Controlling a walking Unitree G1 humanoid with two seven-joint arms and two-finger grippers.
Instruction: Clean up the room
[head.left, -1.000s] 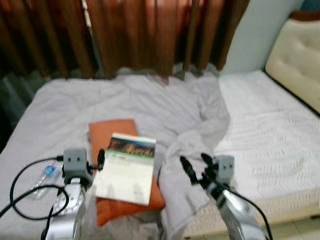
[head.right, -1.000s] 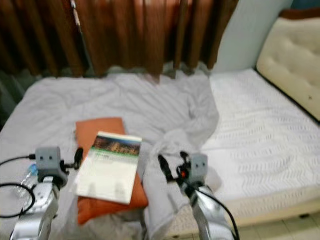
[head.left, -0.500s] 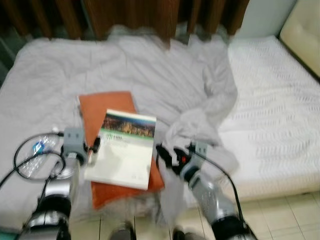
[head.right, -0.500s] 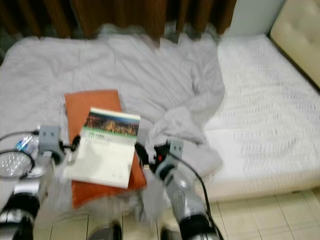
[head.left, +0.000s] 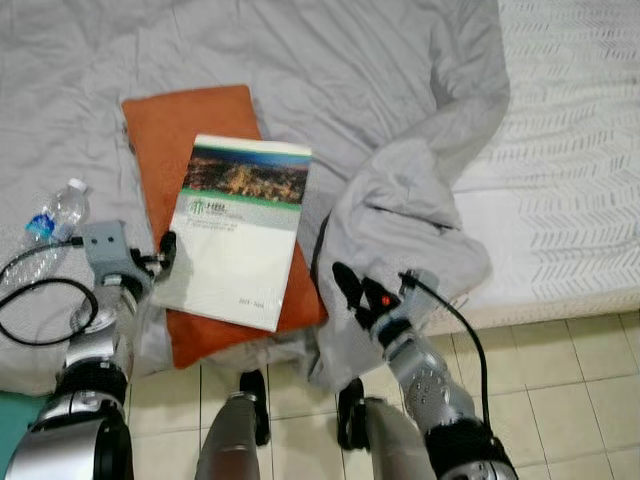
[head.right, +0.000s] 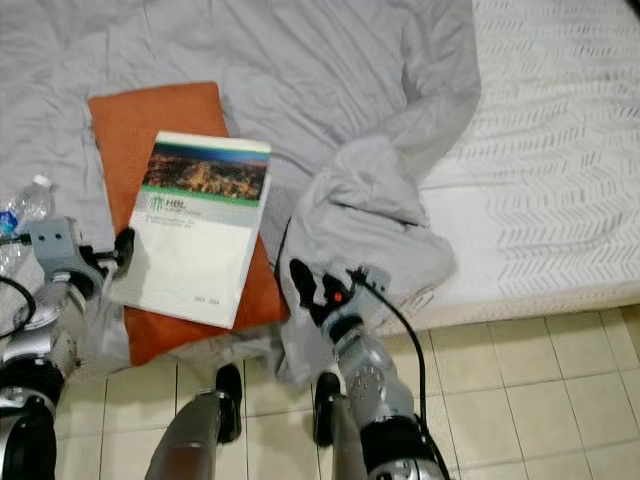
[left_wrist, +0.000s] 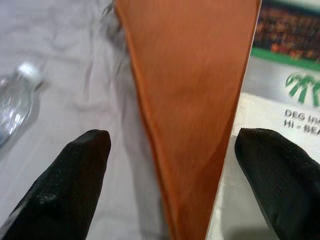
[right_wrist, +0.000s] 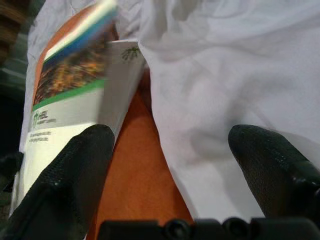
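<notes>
Before you lies a bed (head.left: 560, 180) at the edge of a pale tiled floor (head.left: 560, 400), with a white textured mattress on your right and a rumpled grey sheet (head.left: 330, 70) over the rest, one bunched fold (head.left: 400, 215) of it trailing down to the near edge. Item one: an orange pillow (head.left: 180, 130), flat on the sheet, its near end reaching the bed's edge. Item two: a book (head.left: 240, 235) with a white cover and a green-banded photograph at the top, lying flat on the pillow and overhanging the pillow's side toward your left arm. Item three: a clear plastic water bottle (head.left: 55, 215) with a white cap, on its side on the sheet, well to the left of the pillow. Your left gripper (left_wrist: 175, 160) sits at the near left corner of the book, fingers spread wide; its wrist view puts the pillow's edge between them, one fingertip (left_wrist: 82, 160) over the sheet and the other over the book's cover. Your right gripper (right_wrist: 170, 160) is low at the bed's edge beside the bunched fold, fingers likewise spread and holding nothing, aimed along the gap where the fold meets the pillow and book. Your two feet stand on the tiles just below the bed.
</notes>
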